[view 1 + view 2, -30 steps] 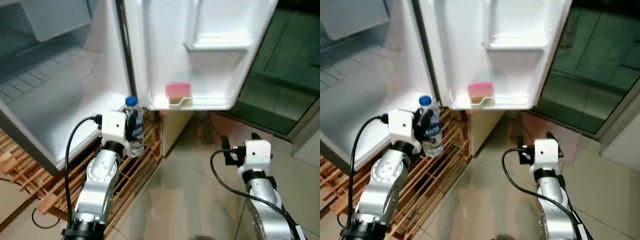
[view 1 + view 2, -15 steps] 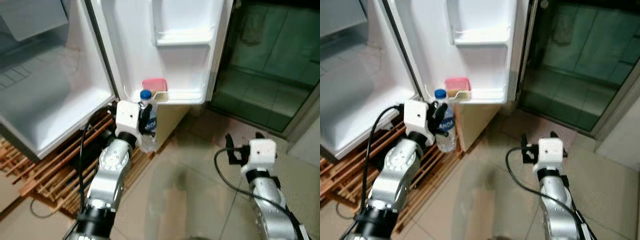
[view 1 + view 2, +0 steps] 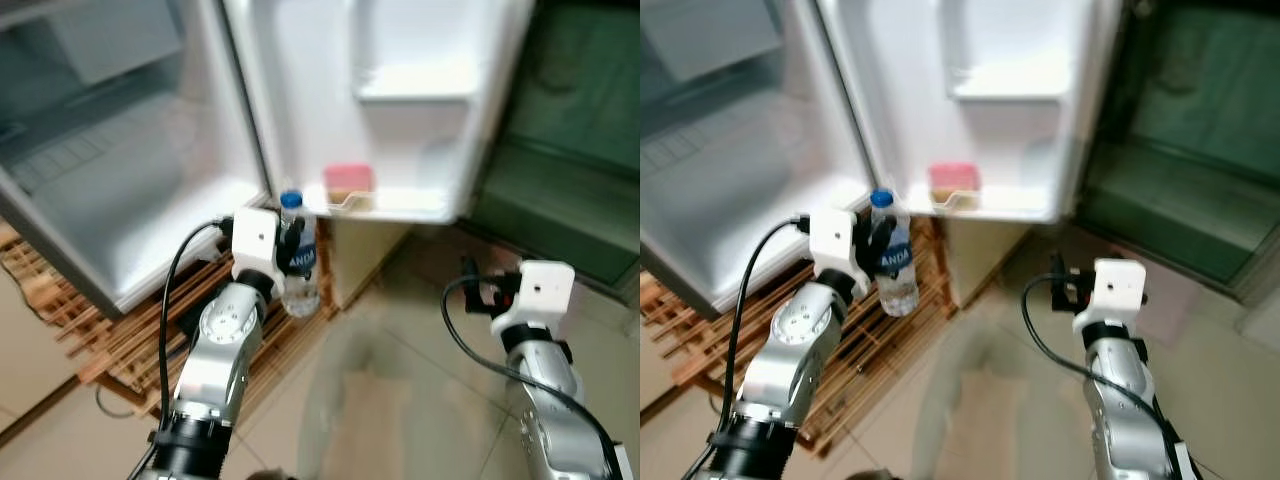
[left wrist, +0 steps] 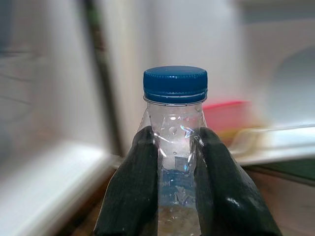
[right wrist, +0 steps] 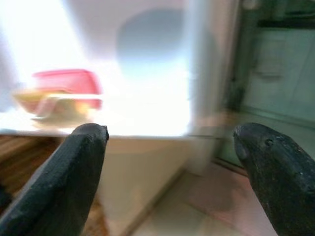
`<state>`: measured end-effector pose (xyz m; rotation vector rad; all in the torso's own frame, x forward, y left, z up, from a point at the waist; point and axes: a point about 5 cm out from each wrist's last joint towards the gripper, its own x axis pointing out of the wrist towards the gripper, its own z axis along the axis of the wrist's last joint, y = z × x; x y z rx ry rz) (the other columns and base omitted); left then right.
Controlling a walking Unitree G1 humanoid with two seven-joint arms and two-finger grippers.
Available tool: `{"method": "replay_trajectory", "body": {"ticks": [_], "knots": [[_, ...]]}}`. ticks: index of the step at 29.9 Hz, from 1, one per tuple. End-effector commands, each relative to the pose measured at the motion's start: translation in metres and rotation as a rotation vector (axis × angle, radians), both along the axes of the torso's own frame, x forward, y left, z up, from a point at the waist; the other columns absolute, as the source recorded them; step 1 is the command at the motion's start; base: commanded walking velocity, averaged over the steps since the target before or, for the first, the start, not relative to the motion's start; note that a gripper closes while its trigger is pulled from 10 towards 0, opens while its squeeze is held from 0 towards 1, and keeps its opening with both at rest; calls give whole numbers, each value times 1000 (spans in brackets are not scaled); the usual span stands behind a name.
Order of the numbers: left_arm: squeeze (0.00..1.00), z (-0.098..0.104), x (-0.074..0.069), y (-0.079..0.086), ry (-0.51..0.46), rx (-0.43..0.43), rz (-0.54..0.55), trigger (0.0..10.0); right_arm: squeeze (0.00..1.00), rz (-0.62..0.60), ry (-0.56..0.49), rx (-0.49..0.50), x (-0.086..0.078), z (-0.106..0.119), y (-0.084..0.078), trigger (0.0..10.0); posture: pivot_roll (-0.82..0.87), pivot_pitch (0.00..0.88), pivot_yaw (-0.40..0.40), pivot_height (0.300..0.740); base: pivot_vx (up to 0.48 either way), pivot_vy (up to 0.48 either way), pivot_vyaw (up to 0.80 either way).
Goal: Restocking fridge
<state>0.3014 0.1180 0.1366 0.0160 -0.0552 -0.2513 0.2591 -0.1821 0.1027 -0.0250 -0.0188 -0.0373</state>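
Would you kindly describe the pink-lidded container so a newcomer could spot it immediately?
Start at the open white fridge door and drop to its lowest shelf. The small container with the pink lid sits at that shelf's left end, just above the clear blue-capped water bottle that the left gripper holds.

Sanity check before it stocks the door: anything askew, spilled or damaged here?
Nothing stands out. The left hand holds the water bottle upright, cap on, no spill. The pink-lidded container sits level on the fridge door's lower shelf. The right hand is open and empty.
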Motion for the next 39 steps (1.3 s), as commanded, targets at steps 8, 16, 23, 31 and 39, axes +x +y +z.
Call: {"method": "replay_trajectory", "body": {"ticks": [8,16,23,31,39], "knots": [[0,30,3,-16,-109,39,-77,10000,106,15,13,-35,-7,0,-4,10000,-150,0,56,740,307,158,0],[0,67,11,-31,-107,-7,-243,10000,106,16,29,-53,-10,-3,-7,10000,-163,0,55,740,0,0,0],[0,103,29,-46,-142,-47,-348,10000,106,16,37,-50,-10,-5,-4,10000,-177,0,79,740,0,0,0],[0,120,39,-93,-148,-68,-494,10000,106,14,32,-39,-10,-6,1,10000,-189,0,88,740,0,0,0],[0,131,48,-118,-348,60,-455,10000,110,1,46,-43,-25,-9,3,10000,-229,49,103,740,0,0,0]]}}
